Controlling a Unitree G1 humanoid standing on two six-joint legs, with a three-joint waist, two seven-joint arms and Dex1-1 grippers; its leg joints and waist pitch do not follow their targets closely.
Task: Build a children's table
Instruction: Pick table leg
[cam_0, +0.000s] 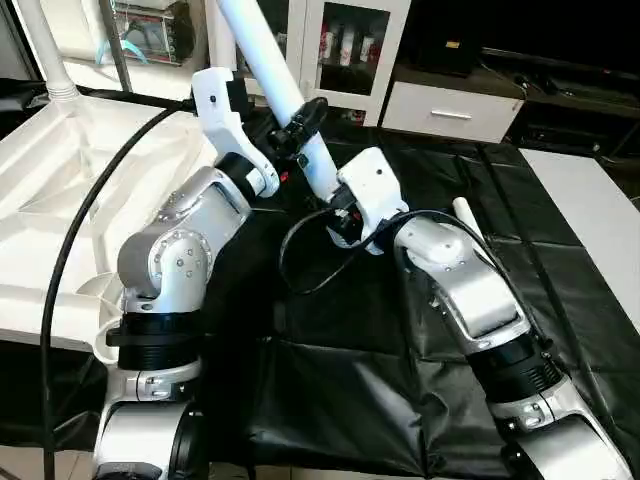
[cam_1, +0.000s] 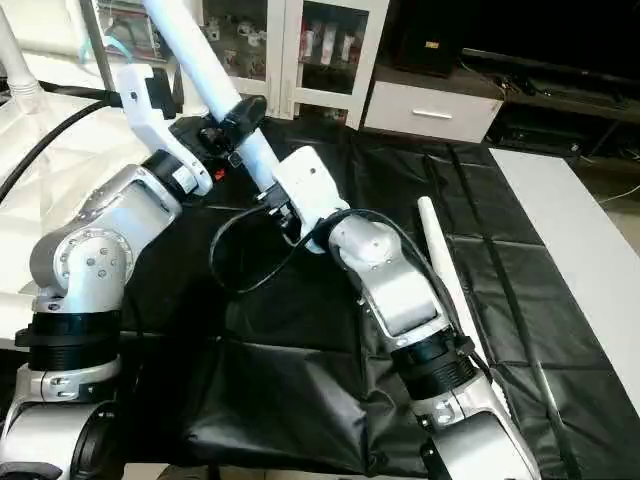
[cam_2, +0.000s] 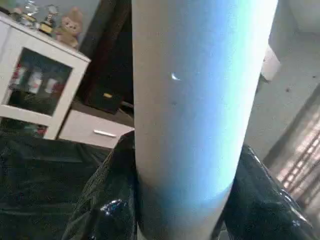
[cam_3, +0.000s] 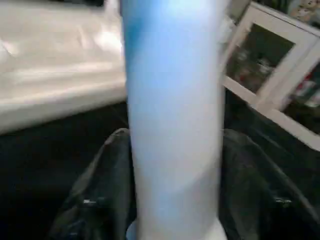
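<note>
- Above the black sheet (cam_0: 560, 300), a white leg (cam_0: 262, 62) slants up and away from the robot, out past the top of the head views.
- Left gripper (cam_0: 300, 125) has its black fingers (cam_2: 107, 210) set on either side of this leg, pressed against the tube partway along it.
- Right gripper (cam_0: 335, 205) sits lower on the same leg, near its bottom end, one finger (cam_3: 97, 200) on each side and the tube filling the space between them.
- On the robot's left lies the white table top (cam_0: 70, 200), ribbed underside up, well apart from both grippers.
- Beside the right forearm, a second leg (cam_1: 447, 275) lies flat on the sheet.
</note>
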